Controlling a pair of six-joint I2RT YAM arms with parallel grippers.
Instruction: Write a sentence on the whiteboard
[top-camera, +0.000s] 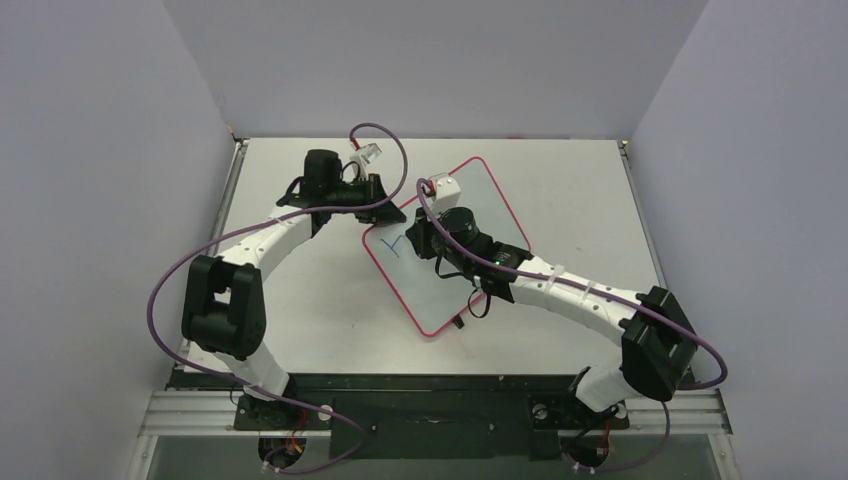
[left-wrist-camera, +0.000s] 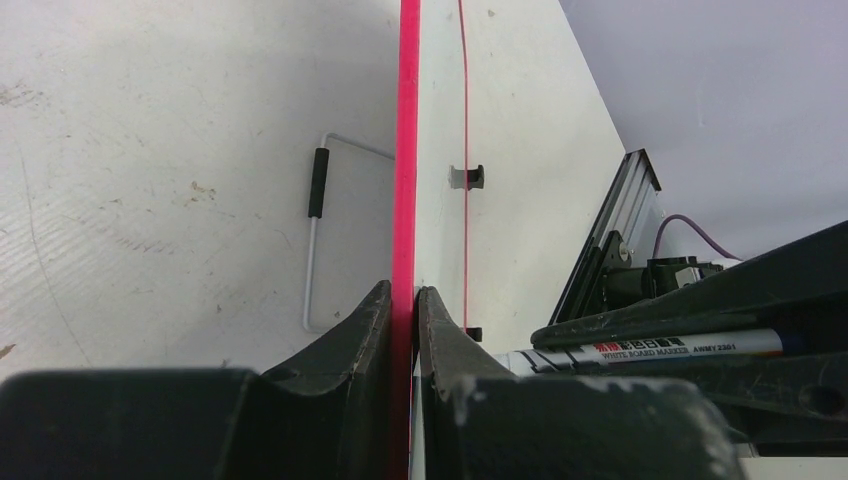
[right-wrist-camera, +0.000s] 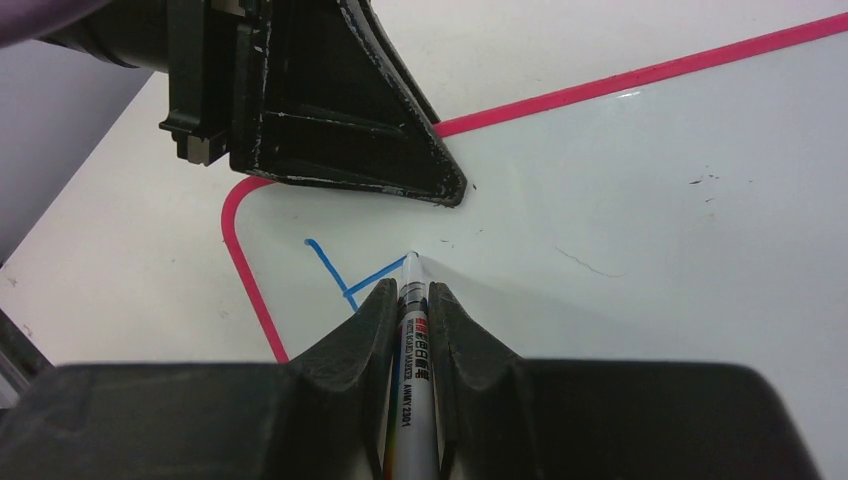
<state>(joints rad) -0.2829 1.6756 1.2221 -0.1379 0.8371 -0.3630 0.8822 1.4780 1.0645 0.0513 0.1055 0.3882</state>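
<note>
Your left gripper (left-wrist-camera: 403, 295) clenched on the whiteboard (top-camera: 485, 195) at its pink rim, right gripper (right-wrist-camera: 412, 290) grasping a marker (right-wrist-camera: 412, 350) — tip at the sentence (right-wrist-camera: 345, 270), just two blue strokes — board skewed mid-table (top-camera: 570, 200).

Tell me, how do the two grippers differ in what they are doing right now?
The left gripper pinches the whiteboard by its pink rim; the right gripper pinches a marker. The left sits at the board's edge; the right reaches over it, marker tip at blue strokes. Both are shut on something.
</note>
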